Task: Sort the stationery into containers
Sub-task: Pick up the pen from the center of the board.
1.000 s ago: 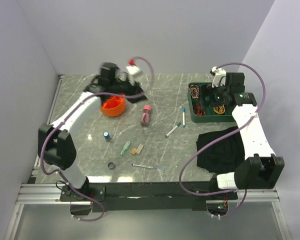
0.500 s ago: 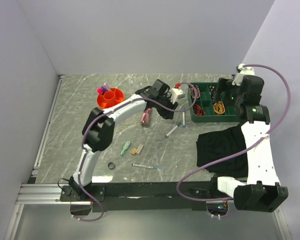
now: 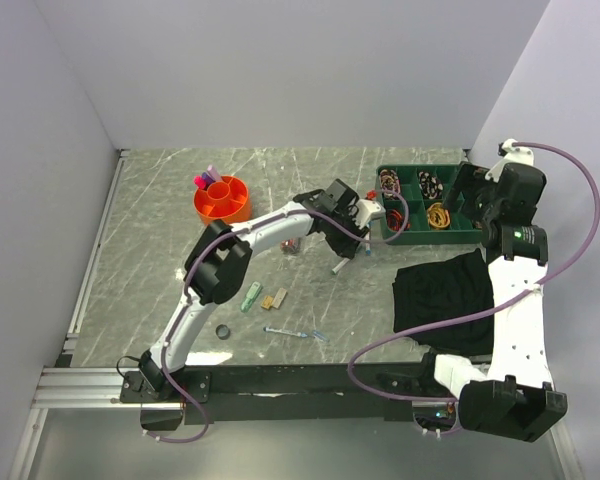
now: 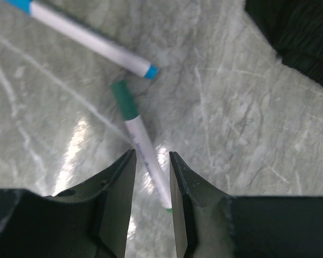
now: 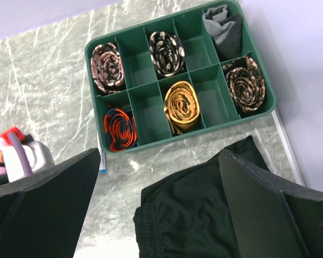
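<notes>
A white pen with a green cap (image 4: pixel 140 145) lies on the marble table, its lower end between the jaws of my left gripper (image 4: pixel 152 156). The jaws are narrowed but open, with a gap at the pen's left side. From above, the left gripper (image 3: pixel 344 252) stands over this pen (image 3: pixel 339 267), with a blue-capped white pen (image 3: pixel 368 240) just beside it. The orange pot (image 3: pixel 222 200) at the back left holds markers with pink and purple caps (image 3: pixel 205 180). My right gripper (image 5: pixel 160 156) hangs wide open and empty above the right end of the green tray.
A green divided tray (image 3: pixel 380 200) with coiled bands stands at the back right. The black cloth (image 3: pixel 445 300) lies in front of it. A pink tube (image 3: pixel 292 240), green clip (image 3: pixel 251 296), yellow eraser (image 3: pixel 274 298), black ring (image 3: pixel 223 331) and thin pen (image 3: pixel 295 333) lie mid-table.
My left arm swung down and rightward to the pens, and its jaws narrowed around the green-capped pen. The right arm drew back toward the right wall.
</notes>
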